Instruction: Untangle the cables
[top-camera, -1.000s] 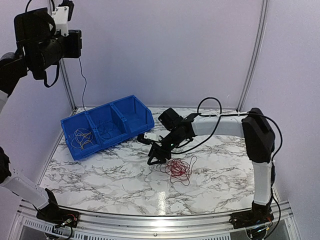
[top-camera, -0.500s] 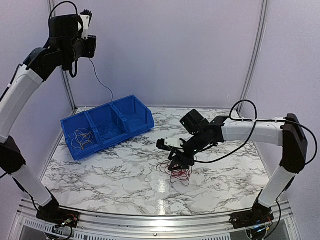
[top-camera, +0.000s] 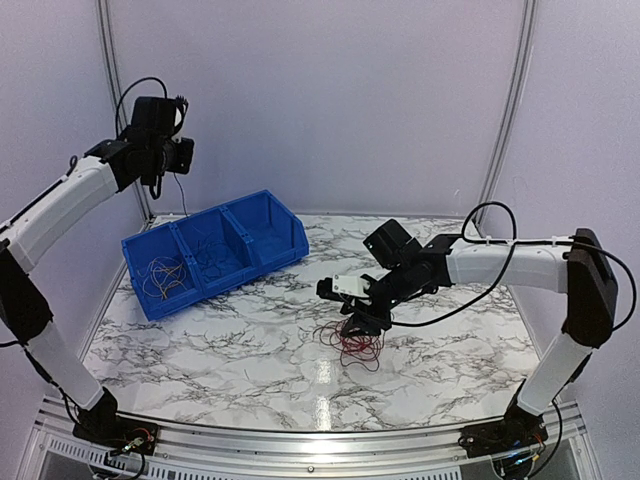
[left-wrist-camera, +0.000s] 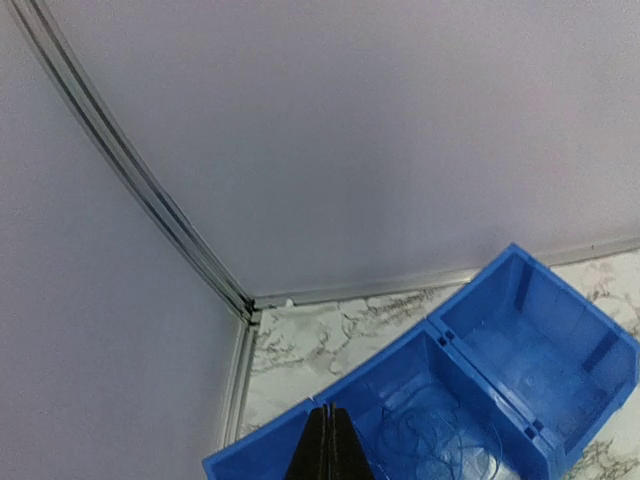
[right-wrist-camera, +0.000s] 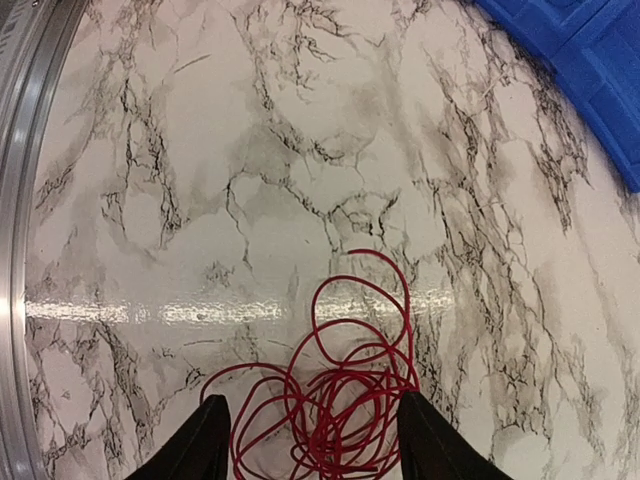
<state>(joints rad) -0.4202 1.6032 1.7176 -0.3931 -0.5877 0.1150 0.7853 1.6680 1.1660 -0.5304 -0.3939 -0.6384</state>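
Jaws of the right gripper (right-wrist-camera: 312, 425) stand apart astride the red cable (right-wrist-camera: 345, 395) coiled on the marble table (top-camera: 200, 350), apparently ready to close on a strand, while the left gripper (left-wrist-camera: 325, 425), pinched shut, hangs high above the blue bin (top-camera: 232, 276) containing separated wires (top-camera: 165, 275).

The thin red looped wire (right-wrist-camera: 341, 402) runs off the lower edge (right wrist view); the blue plastic bin (left-wrist-camera: 570, 310) is likewise cropped.

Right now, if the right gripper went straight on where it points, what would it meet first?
Probably the red cable, coiled ahead of the right gripper between its open fingers, marble table beneath; depth unclear.
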